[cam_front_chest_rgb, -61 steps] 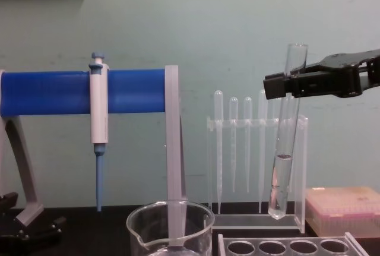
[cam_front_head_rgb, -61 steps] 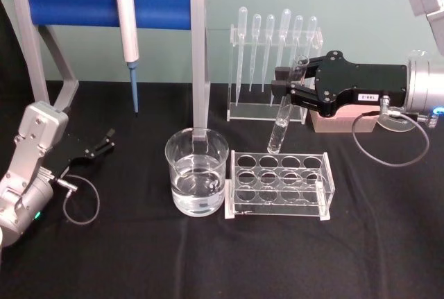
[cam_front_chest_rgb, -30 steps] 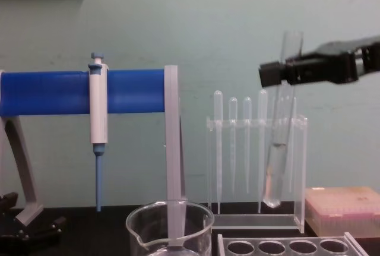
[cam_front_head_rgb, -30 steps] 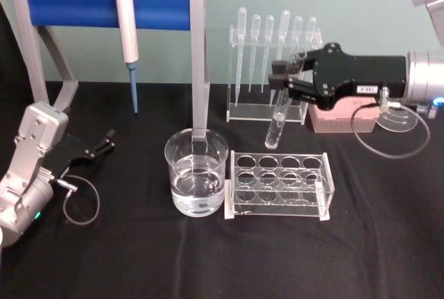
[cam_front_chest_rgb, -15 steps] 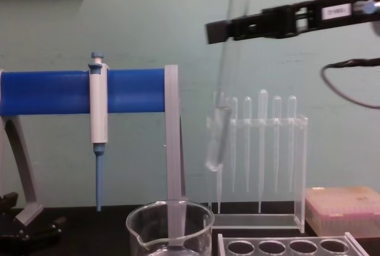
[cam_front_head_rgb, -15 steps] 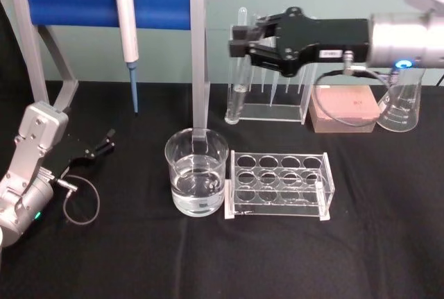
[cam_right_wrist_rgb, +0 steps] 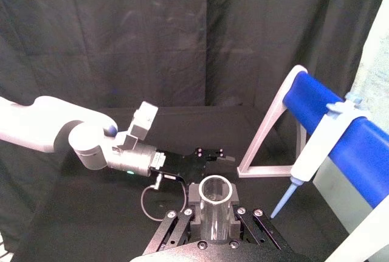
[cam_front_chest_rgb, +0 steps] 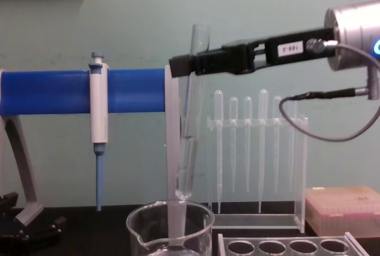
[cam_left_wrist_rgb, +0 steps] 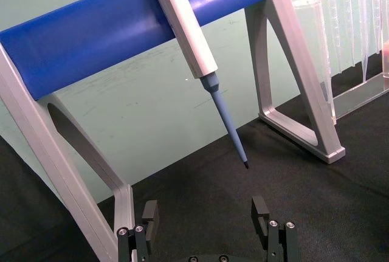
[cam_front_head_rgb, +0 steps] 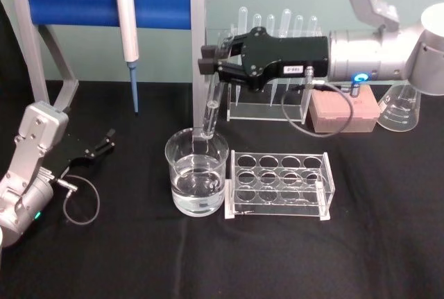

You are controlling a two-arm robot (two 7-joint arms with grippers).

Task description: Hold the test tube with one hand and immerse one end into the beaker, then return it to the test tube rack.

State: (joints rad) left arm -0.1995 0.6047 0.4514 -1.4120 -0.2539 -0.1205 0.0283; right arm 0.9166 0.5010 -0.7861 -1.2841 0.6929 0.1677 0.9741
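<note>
The right gripper is clamped on the tube near its rim, which leaves the long lower part free to dip. The tube hangs slightly tilted with its rounded end at the beaker's mouth, not yet dipped. The rack stands just beside the beaker, keeping the return short, and the left gripper lies parked far left, jaws apart and empty.

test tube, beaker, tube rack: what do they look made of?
The test tube is see-through with glossy highlights, so likely glass. The beaker is clear and smooth with a bright rounded rim, probably glass too. The tube rack is built from clear flat sheets with bright cut edges and looks like acrylic, though I can't be sure.
</note>
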